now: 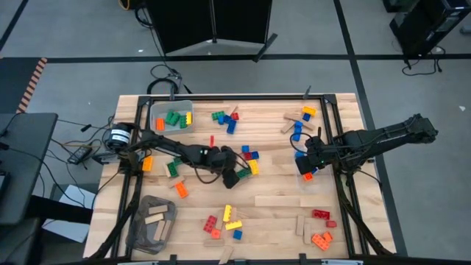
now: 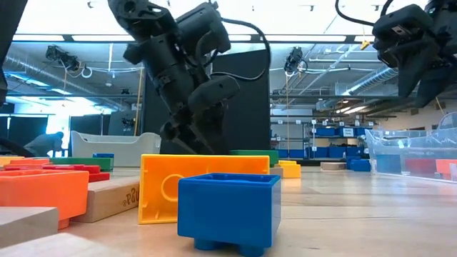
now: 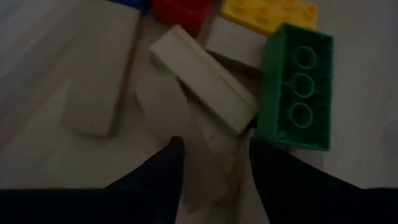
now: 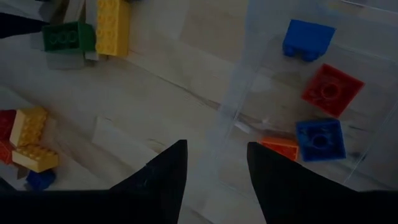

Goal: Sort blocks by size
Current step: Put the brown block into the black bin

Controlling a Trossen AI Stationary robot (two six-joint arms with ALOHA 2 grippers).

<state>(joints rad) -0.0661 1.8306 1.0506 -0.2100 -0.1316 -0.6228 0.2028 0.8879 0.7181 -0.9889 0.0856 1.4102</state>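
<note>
A grey floor [image 1: 66,44] crossed by dark lines is seen around the wooden table [image 1: 272,188]; ceiling light strips [image 2: 93,38] and shelving [image 2: 325,143] are visible beyond.

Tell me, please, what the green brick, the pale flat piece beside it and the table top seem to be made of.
Green brick: probably moulded plastic, smooth with a slight sheen; hollow round tubes show in its open face.
Pale flat piece: likely plain unpainted wood, matte tan with square-cut edges, though its grain is hard to see.
Table top: wood, apparently planks, with a light finish; long grain lines and seams show.
</note>
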